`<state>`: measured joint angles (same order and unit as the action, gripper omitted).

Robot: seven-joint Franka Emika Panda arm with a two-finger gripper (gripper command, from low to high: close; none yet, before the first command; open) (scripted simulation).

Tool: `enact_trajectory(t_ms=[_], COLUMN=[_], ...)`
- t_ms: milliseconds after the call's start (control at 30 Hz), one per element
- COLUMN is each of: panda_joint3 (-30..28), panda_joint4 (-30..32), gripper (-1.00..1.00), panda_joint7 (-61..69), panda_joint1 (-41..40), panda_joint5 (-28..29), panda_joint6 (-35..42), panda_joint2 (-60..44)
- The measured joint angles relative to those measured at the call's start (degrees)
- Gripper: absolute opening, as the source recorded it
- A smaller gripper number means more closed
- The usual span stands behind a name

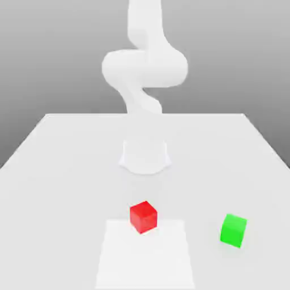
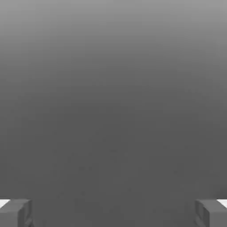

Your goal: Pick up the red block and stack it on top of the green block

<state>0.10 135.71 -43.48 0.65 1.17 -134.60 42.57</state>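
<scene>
Red block (image 1: pixel 143 216) sits on the surface (image 1: pixel 56 170), just in front of the arm's base, green block (image 1: pixel 233 230) off toward the exterior view's right. We've got the end effector (image 2: pixel 113 213) spread wide, empty, so we reckon it needs to drop down.

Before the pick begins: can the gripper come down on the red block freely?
Probably yes. The red block sits alone on the table, well apart from the green block, and the gripper is open with nothing between its fingers.

The white table (image 1: pixel 56 170) bears the red block (image 1: pixel 143 216) and the green block (image 1: pixel 233 230), well apart.
</scene>
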Motion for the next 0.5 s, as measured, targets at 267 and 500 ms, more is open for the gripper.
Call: enact_trajectory(t_ms=[267,500], panda_joint3=[-2.05,-6.84], panda_joint4=[14.91,29.43], gripper=[0.00,0.00], panda_joint7=[9.99,22.05], panda_joint1=[2.20,4.86], panda_joint5=[3.32,4.15], panda_joint6=[-10.69,-21.14], panda_joint2=[-12.74,-25.22])
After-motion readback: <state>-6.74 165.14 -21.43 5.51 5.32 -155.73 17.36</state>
